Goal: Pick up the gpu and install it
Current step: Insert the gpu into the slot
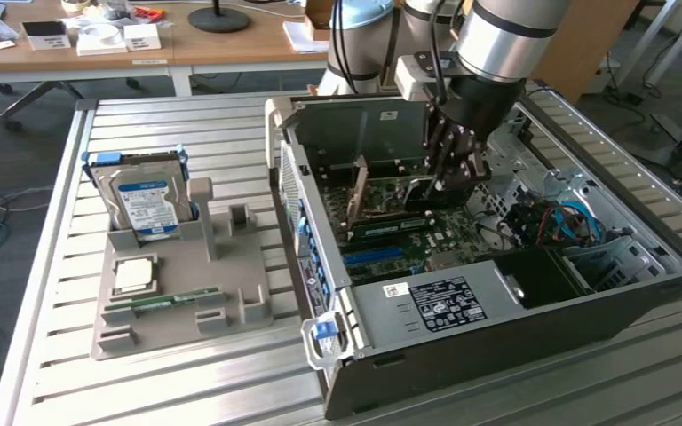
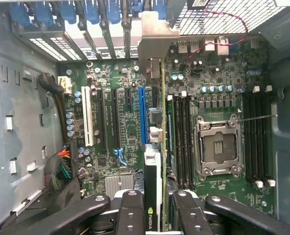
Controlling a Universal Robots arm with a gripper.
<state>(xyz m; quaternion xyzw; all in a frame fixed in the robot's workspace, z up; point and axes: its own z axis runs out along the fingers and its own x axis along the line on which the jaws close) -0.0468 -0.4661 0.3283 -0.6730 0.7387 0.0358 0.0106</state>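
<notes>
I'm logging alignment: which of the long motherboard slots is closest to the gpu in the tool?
The blue slot. It runs right beside the gpu gripped in the tool; the black slots and the white slot lie farther off.

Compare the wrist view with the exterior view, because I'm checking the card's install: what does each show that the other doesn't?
Wrist view: the empty CPU socket, the blue slot and the gpu edge-on beside it. Exterior view: the hard drive standing in the grey holder on the table, beside the open case. Shared: the claw shut on the gpu over the motherboard.
</notes>
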